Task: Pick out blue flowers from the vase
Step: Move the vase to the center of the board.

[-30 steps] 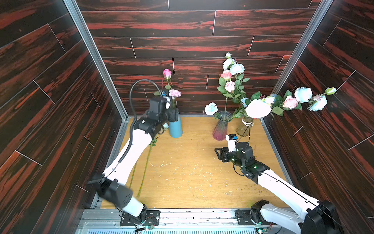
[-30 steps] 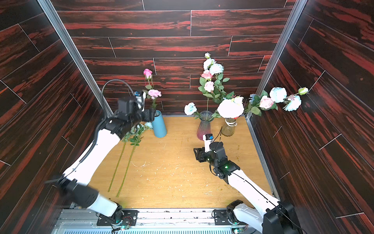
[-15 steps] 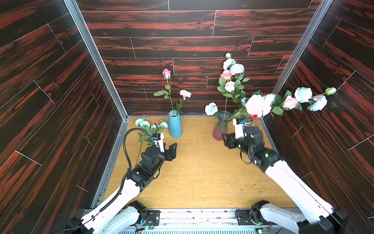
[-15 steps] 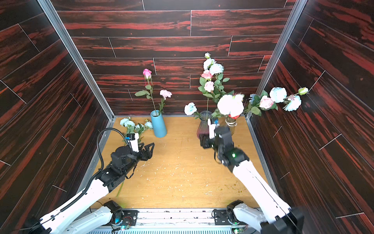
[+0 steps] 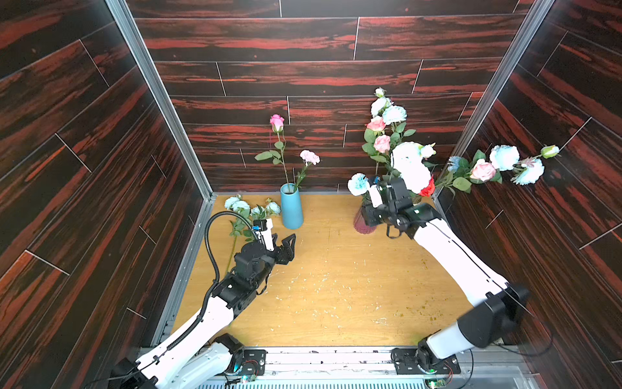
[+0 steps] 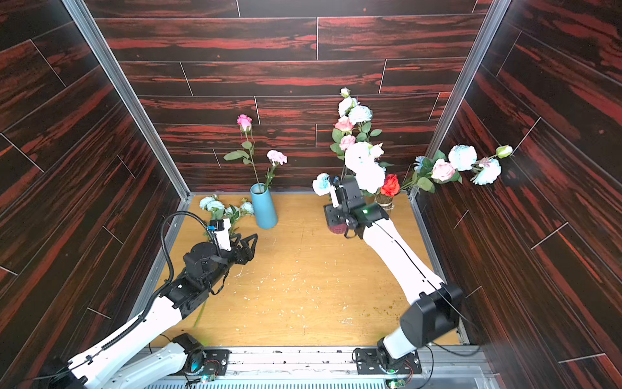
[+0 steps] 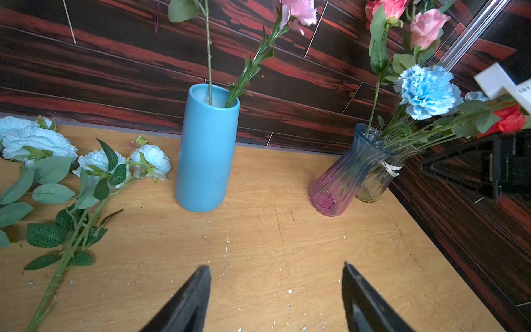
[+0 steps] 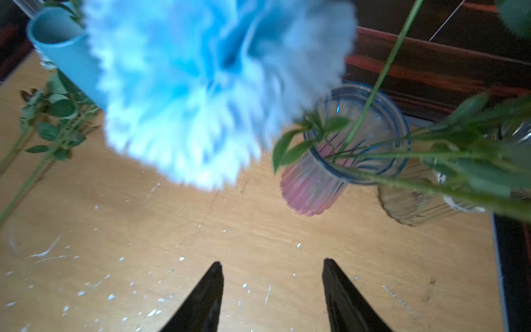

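Dark red-streaked plank walls (image 5: 303,74) close round a pale wooden bench (image 5: 336,296). The left gripper (image 7: 275,267) and right gripper (image 8: 271,261) gape, both empty. Some blue flowers (image 7: 34,143) lie at the bench's far left corner; others stand in the ribbed glass vase (image 7: 342,178) far right. White flecks (image 5: 319,279) dot the bench.

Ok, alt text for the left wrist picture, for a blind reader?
Two open black fingers hover above a wooden table. A blue vase holds two flower stems; pale blue flowers lie beside it, and a pink glass vase holds another blue bloom.
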Action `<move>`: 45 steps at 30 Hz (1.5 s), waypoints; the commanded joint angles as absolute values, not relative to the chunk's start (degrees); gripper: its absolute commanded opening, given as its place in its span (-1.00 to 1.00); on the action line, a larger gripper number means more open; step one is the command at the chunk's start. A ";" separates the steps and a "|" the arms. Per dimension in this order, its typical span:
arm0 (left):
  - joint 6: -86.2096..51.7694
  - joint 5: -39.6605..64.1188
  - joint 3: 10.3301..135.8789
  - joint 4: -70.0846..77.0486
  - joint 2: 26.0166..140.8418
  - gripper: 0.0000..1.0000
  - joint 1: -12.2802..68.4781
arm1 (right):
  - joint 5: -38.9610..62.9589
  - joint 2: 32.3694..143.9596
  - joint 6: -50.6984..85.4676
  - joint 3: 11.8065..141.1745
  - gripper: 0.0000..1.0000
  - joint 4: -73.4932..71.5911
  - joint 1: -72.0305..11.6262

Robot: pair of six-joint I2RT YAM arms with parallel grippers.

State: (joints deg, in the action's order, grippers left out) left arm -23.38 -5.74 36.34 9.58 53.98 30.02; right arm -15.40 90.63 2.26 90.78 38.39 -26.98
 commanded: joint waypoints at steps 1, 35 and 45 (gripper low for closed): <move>-22.50 -5.10 37.62 11.29 55.05 0.46 30.23 | -18.36 93.60 -1.02 95.01 0.16 41.30 -26.51; -22.18 -4.57 39.33 11.25 59.40 0.45 30.26 | -10.74 112.82 -6.32 110.90 0.05 46.76 -19.33; -22.06 -4.66 39.55 11.07 59.50 0.44 30.32 | -16.15 117.72 -7.02 114.33 -0.14 47.11 -19.28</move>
State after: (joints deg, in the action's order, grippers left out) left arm -22.94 -4.82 37.74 10.35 59.33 30.02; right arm -14.41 115.18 -6.98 113.10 44.25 -19.49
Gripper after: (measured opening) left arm 0.721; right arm 0.446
